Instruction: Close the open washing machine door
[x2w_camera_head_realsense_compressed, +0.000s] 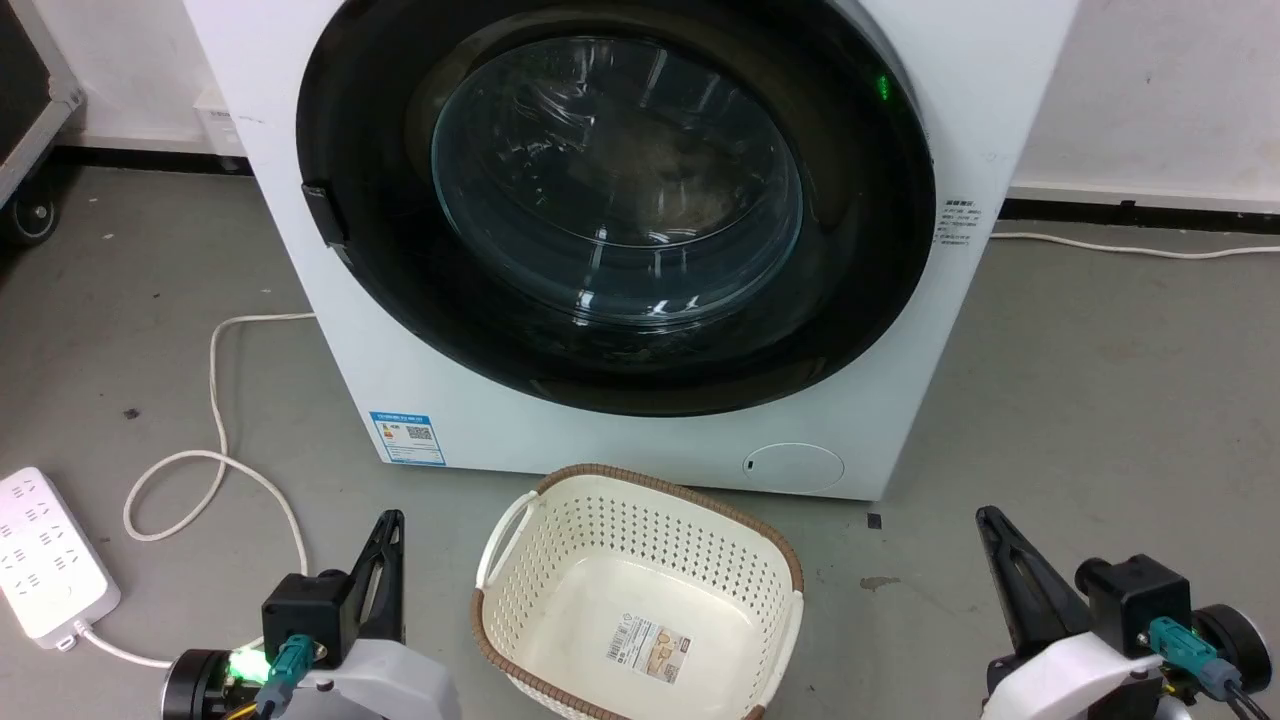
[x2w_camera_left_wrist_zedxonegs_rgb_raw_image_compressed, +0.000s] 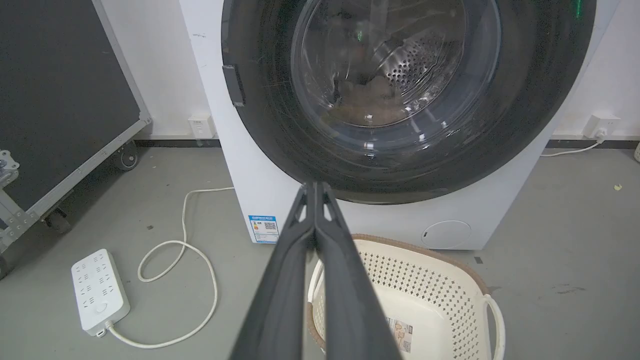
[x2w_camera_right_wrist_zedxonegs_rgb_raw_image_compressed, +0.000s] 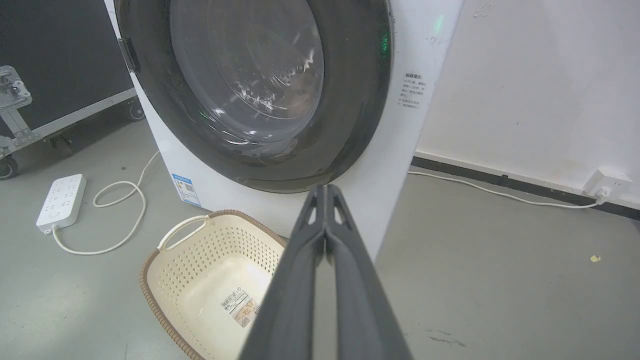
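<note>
**Door flat against machine, both end effectors pinched and empty**

The left end effector (x2w_camera_head_realsense_compressed: 392, 522) and the right end effector (x2w_camera_head_realsense_compressed: 986, 516) sit low over the floor, each with its two fingers pressed together, holding and touching nothing. The one door (x2w_camera_head_realsense_compressed: 617, 190) lies ahead of and above both, well apart, flush against the one washer (x2w_camera_head_realsense_compressed: 600, 440). One basket (x2w_camera_head_realsense_compressed: 640, 520) stands between them, and one power strip (x2w_camera_head_realsense_compressed: 45, 555) lies to the left.

Head view: above and behind the left tool (x2w_camera_head_realsense_compressed: 388, 550) and right tool (x2w_camera_head_realsense_compressed: 1005, 560), facing forward and down, near the washing machine (x2w_camera_head_realsense_compressed: 640, 450). Each wrist view sights along its own tool. All three share the washing machine door (x2w_camera_head_realsense_compressed: 380, 260) and the basket (x2w_camera_head_realsense_compressed: 640, 535) beyond the tips.
</note>
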